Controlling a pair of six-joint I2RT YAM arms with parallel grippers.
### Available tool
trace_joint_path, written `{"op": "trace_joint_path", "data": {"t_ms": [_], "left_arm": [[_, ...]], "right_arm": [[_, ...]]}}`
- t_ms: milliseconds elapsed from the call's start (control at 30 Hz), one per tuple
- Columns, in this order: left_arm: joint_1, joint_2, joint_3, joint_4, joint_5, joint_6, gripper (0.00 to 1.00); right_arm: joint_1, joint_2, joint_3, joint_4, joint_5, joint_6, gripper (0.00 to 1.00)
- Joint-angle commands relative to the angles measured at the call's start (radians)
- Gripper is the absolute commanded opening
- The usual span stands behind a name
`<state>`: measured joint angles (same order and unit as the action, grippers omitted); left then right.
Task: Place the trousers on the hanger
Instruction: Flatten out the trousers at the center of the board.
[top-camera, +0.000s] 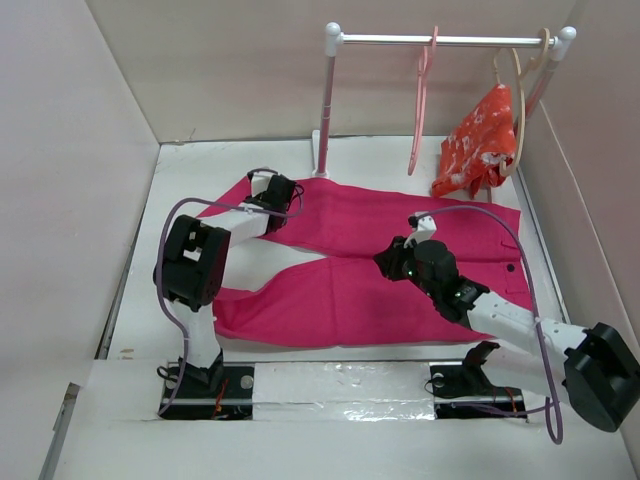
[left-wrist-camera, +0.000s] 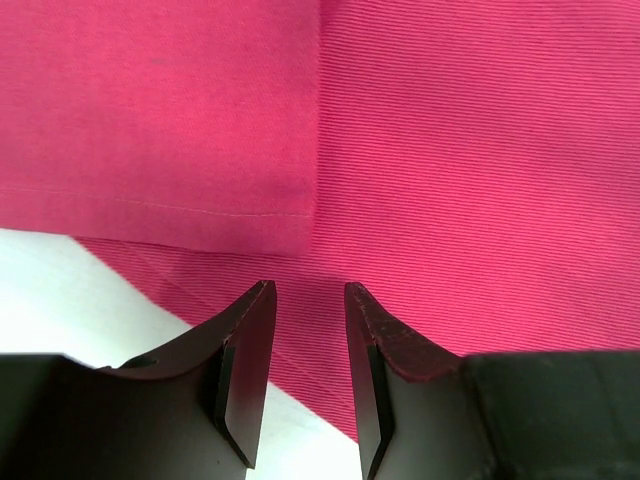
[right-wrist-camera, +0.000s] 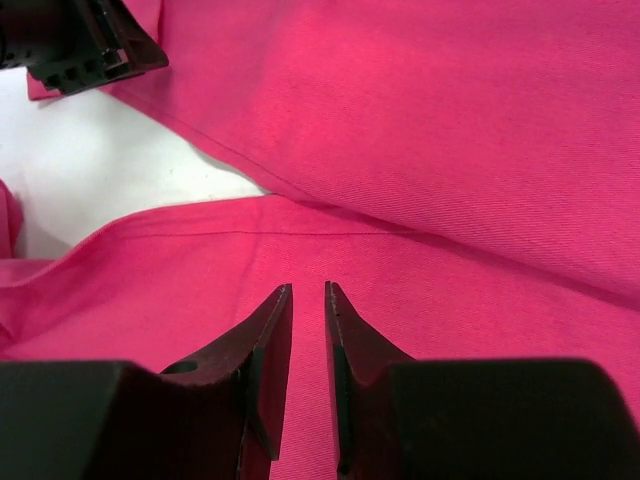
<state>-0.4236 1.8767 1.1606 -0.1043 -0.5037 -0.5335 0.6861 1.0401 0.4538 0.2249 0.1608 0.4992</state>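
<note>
The magenta-pink trousers (top-camera: 350, 215) lie flat on the white table, waist to the right, both legs running left. The salmon-pink hanger (top-camera: 421, 100) hangs empty on the rail at the back. My left gripper (top-camera: 284, 193) is low over the far leg near its hem, open and empty; fabric (left-wrist-camera: 450, 150) fills its view below the jaws (left-wrist-camera: 308, 288). My right gripper (top-camera: 392, 260) is well above the crotch where the legs part. Its jaws (right-wrist-camera: 308, 287) stand a narrow gap apart with nothing between them, well above the cloth (right-wrist-camera: 450, 130).
A white clothes rail (top-camera: 440, 40) on a post (top-camera: 325, 110) stands at the back. A cream hanger (top-camera: 522, 90) with an orange-red flowered garment (top-camera: 478, 140) hangs at its right end. Beige walls close in left, back and right.
</note>
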Motion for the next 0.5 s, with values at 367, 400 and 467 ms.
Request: {"op": "trace_joint_path", "data": {"t_ms": [367,400,467], "left_arm": [[0.016,0.120,0.215,-0.179,-0.107,0.052,0.32],[0.028,0.128,0.235,-0.186,-0.102,0.053,0.31],[0.043,0.147,0.247,-0.204,-0.070,0.055,0.30]], "right_arm": [[0.075,0.008,0.017,0.068,-0.003,-0.034,0.27],[0.084,0.006,0.017,0.068,-0.004,-0.036,0.27],[0.084,0.005,0.017,0.061,0.000,-0.037,0.27]]}}
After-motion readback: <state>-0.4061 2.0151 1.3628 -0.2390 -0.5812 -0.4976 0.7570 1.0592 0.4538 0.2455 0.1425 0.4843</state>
